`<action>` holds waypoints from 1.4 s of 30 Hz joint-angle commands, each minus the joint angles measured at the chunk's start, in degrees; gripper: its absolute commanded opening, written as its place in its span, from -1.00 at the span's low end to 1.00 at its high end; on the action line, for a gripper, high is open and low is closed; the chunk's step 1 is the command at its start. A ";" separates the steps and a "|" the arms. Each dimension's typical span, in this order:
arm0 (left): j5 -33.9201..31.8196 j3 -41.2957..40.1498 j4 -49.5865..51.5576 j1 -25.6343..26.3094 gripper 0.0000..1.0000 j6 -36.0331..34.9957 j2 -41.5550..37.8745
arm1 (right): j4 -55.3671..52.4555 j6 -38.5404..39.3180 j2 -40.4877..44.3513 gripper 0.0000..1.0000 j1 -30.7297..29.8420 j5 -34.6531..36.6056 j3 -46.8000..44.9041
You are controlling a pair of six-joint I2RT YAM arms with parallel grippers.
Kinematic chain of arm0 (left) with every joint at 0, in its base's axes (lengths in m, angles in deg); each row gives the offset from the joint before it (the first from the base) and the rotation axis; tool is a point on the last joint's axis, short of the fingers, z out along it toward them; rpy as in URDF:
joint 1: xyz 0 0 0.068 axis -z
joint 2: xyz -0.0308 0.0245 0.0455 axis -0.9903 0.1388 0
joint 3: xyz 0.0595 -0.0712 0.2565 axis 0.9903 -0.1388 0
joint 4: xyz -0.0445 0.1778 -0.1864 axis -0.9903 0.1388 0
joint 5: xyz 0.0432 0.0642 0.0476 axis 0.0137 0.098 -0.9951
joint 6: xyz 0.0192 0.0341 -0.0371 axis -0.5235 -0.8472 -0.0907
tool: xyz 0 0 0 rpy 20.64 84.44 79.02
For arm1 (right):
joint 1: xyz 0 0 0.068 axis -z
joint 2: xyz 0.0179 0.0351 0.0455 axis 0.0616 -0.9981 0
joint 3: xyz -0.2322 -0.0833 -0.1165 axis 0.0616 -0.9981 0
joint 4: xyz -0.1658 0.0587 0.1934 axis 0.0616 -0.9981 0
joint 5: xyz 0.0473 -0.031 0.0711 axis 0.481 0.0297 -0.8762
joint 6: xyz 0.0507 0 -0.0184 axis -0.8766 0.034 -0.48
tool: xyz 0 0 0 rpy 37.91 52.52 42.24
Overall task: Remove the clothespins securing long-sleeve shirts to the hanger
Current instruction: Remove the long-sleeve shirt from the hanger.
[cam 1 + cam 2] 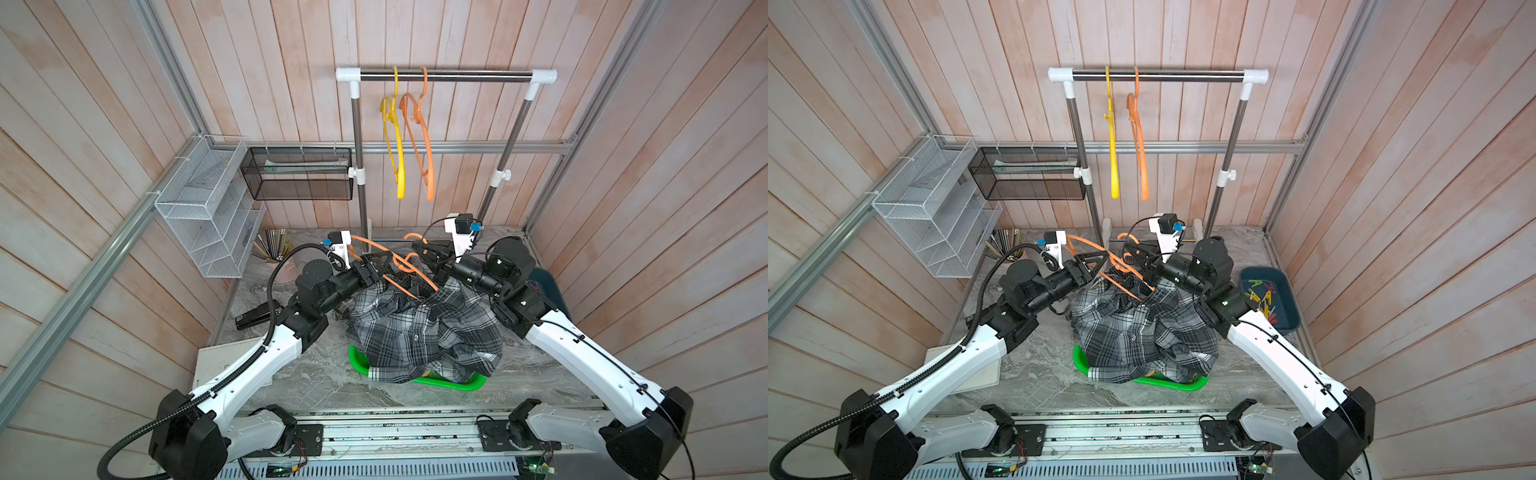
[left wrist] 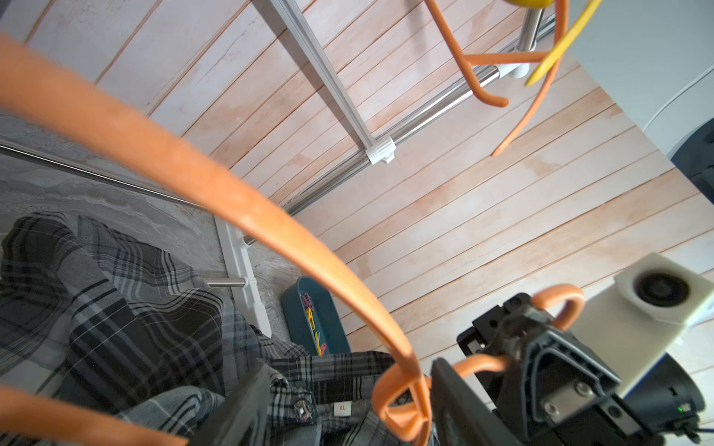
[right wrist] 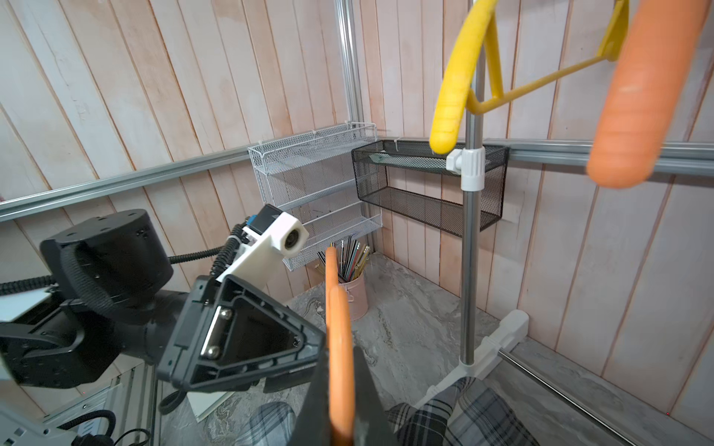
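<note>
While the right gripper (image 3: 342, 401) clamps the orange hanger (image 3: 340, 332), the left gripper (image 2: 344, 380) stands released.

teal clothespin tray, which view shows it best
A top view: the teal tray shows almost whole, clothespins inside. In a top view the right arm hides most of it; left wrist shows it small; right wrist misses it.

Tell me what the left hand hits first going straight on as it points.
Probably the orange hanger, almost at once: its neck lies inside the open left hand, and the right hand grips it.
</note>
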 commanded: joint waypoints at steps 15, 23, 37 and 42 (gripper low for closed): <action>1.44 1.85 -13.10 -0.88 -1.00 7.95 3.59 | -0.88 3.10 -0.96 -0.91 -3.54 -6.18 -0.22; 5.26 0.82 -17.49 -9.41 -1.00 16.63 0.82 | -1.08 4.79 4.24 0.00 -3.46 -3.41 -3.89; 12.04 1.82 -20.95 -20.41 -1.00 28.54 -4.08 | -3.46 12.37 3.69 0.06 -1.29 -8.06 -4.73; 13.18 1.67 -21.51 -22.29 -1.00 31.01 -4.72 | -1.18 13.00 0.34 0.03 -0.60 -11.96 -3.74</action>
